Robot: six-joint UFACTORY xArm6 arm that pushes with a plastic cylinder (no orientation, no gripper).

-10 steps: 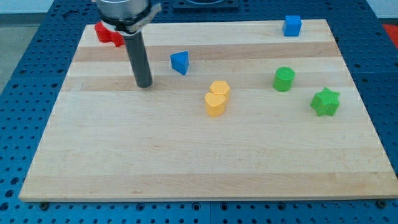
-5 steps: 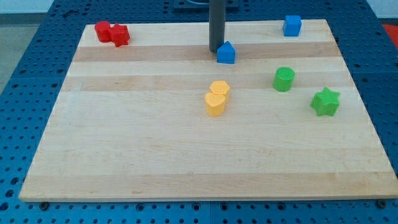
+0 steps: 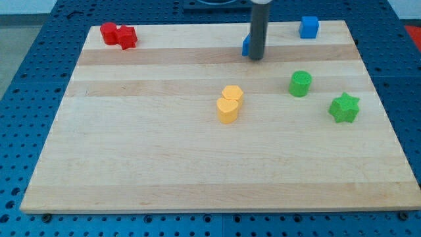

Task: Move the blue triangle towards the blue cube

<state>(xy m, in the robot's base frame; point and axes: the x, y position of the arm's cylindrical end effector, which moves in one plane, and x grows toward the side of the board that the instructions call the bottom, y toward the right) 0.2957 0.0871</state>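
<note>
The blue triangle [image 3: 245,45] lies near the board's top middle, mostly hidden behind my rod, with only its left edge showing. My tip [image 3: 256,58] rests on the board in front of it, at its lower right side. The blue cube [image 3: 308,27] sits at the top right, well to the right of the triangle and apart from it.
Two red blocks [image 3: 118,34] sit together at the top left corner. Two yellow blocks [image 3: 229,103] touch each other in the middle. A green cylinder [image 3: 300,83] and a green star [image 3: 345,107] lie at the right. The wooden board [image 3: 197,171] lies on a blue perforated table.
The rod swept from the left to the top middle. The blue triangle was pushed right and upward, from left of centre to closer to the blue cube. The rod now covers most of it.
</note>
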